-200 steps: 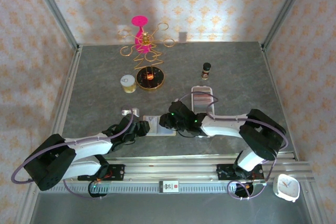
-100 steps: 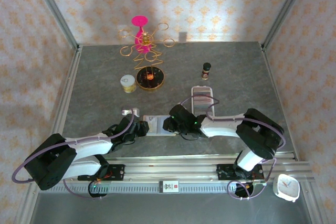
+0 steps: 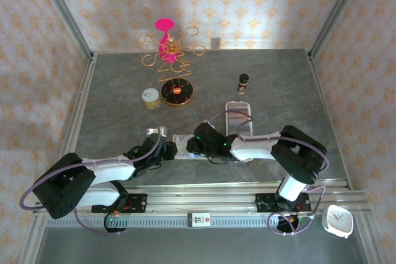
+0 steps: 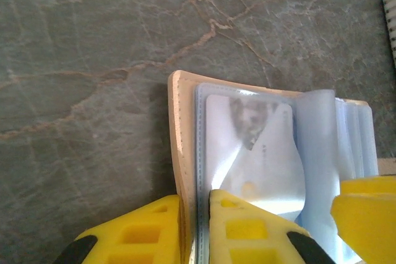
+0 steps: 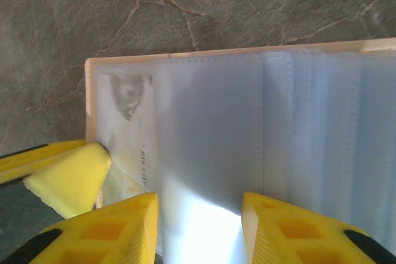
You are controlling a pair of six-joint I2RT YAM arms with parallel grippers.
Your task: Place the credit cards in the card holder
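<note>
1 card sleeved in card holder; more credit cards unloaded at 2 o'clock. Cover pinched in L gripper jaws; R gripper jaws ajar, hold unclear.

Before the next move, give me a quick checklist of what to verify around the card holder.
1. Beige leather-like folding card holder lying open: ok.
2. Left claw pinching its beige cover edge: ok.
3. Grey plastic card with portrait inside the end clear sleeve: ok.
4. Right claw carrying the next card: not ok, fingers apart over the sleeves.
5. Number of cards in the long white perforated tray: cannot tell.
</note>
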